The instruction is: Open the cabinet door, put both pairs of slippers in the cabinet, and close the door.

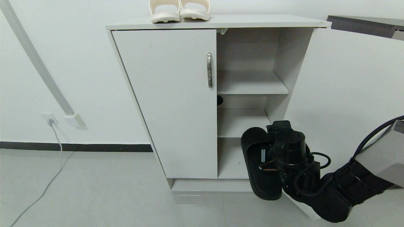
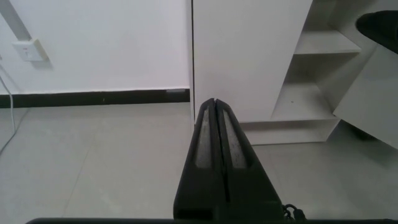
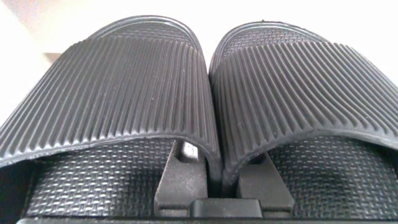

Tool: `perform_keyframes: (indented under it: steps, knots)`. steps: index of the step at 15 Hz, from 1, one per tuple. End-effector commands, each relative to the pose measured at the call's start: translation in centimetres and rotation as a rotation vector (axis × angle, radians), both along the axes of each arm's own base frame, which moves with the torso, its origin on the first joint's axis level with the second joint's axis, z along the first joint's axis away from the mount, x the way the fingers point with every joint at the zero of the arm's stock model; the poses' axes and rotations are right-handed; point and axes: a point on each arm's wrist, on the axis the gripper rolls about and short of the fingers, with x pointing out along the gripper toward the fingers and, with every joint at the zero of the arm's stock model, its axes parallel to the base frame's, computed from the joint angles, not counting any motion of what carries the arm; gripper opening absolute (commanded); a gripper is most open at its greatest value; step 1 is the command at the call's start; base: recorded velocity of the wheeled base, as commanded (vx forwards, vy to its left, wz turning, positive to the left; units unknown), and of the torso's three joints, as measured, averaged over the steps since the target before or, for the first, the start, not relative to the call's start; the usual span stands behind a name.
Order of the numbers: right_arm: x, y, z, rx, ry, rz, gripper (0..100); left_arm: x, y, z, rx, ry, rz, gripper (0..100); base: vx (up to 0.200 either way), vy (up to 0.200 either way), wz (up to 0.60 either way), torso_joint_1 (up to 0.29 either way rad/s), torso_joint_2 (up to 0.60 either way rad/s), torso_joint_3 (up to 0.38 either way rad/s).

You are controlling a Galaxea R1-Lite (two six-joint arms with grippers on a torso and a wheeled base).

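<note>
A white cabinet (image 1: 170, 101) stands against the wall with its left door shut and its right door (image 1: 344, 94) swung open, baring three shelves (image 1: 249, 83). A pair of white slippers (image 1: 180, 11) rests on the cabinet top. My right gripper (image 1: 273, 149) is shut on a pair of black slippers (image 1: 258, 164), held sole-down-on-edge just in front of the lowest compartment. In the right wrist view its fingers (image 3: 183, 177) pinch the inner sides of the two black slippers (image 3: 124, 93) together under the ribbed straps. My left gripper (image 2: 214, 107) is shut and empty, held back in front of the cabinet (image 2: 249, 56).
A metal handle (image 1: 209, 70) runs down the shut left door. A wall socket with a trailing cable (image 1: 50, 121) is at the left. Grey furniture (image 1: 363, 23) stands behind the open door. Tiled floor lies open in front and to the left.
</note>
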Motion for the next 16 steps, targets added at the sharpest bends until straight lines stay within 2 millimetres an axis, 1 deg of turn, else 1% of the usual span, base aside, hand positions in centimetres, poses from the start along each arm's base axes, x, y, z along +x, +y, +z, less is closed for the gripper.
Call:
perform_keyframes:
  steps: [1,3,5,6,7,9,11,16]
  knots:
    - [-0.8,1.9,1.0,0.030,-0.027,0.089,0,0.0,0.0,0.0,0.000,0.001,0.000,0,0.000,0.000,0.00,0.000,0.00,0.000]
    - [1.5,2.9,-0.2,0.042,-0.030,0.070,0,0.0,0.0,0.0,0.000,0.001,0.000,0,0.000,0.000,0.00,0.000,0.00,0.000]
    - [3.4,4.3,-1.7,0.062,-0.035,0.063,0,0.0,0.0,0.0,0.000,0.001,0.000,0,0.000,0.000,0.00,0.000,0.00,0.000]
    - [3.8,4.6,-2.0,0.060,-0.033,0.061,0,0.0,0.0,0.0,0.000,0.001,0.000,0,0.000,0.000,0.00,0.000,0.00,0.000]
    - [5.1,4.7,-2.7,0.064,-0.038,0.043,0,0.0,0.0,0.0,0.000,0.001,0.000,0,0.000,0.000,0.00,0.000,0.00,0.000]
    - [5.7,4.1,-2.8,0.064,-0.040,0.025,0,0.0,0.0,0.0,0.002,0.001,0.000,0,0.000,0.000,0.00,0.000,0.00,0.000]
    - [5.8,4.0,-2.8,0.064,-0.040,0.022,0,0.0,0.0,0.0,0.002,0.001,0.000,0,0.000,0.000,0.00,0.001,0.00,-0.033]
    - [5.6,4.1,-2.4,0.068,-0.047,0.025,0,0.0,0.0,0.0,0.002,0.001,0.000,0,0.000,0.000,0.00,0.002,0.00,-0.173]
